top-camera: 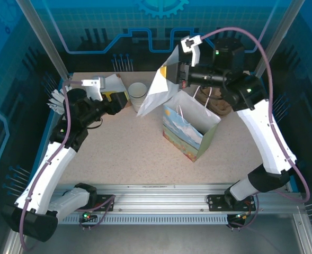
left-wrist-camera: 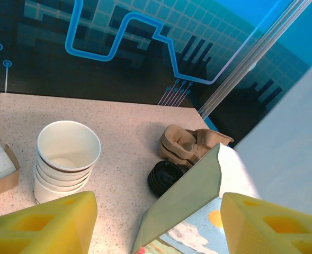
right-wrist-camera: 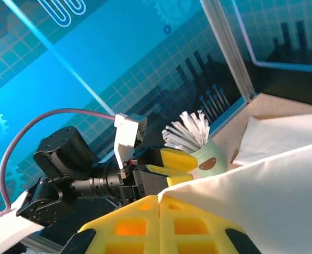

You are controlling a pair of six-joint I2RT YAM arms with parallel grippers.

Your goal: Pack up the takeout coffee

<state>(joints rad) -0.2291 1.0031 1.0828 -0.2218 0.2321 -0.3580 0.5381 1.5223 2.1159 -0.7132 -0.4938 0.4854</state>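
The takeout coffee with its black lid is out of view. My right gripper (top-camera: 166, 72) hangs above the back of the table, shut on the corner of a large white paper sheet (top-camera: 154, 94) that droops toward the picture-printed gift bag (top-camera: 190, 129). In the right wrist view the fingertips (right-wrist-camera: 160, 200) meet on the sheet (right-wrist-camera: 261, 196). My left gripper (top-camera: 119, 100) is open beside the stack of lidless white cups (top-camera: 137, 95). Its yellow fingers (left-wrist-camera: 44, 227) stand wide apart with nothing between them, well left of the bag.
A loose stack of black lids (left-wrist-camera: 165, 178) and brown cardboard cup carriers (left-wrist-camera: 190, 143) lie behind the bag. A green cup of white straws (right-wrist-camera: 203, 153) and a box of napkins (top-camera: 112, 84) stand at the back left. A metal rail (top-camera: 161, 203) edges the front.
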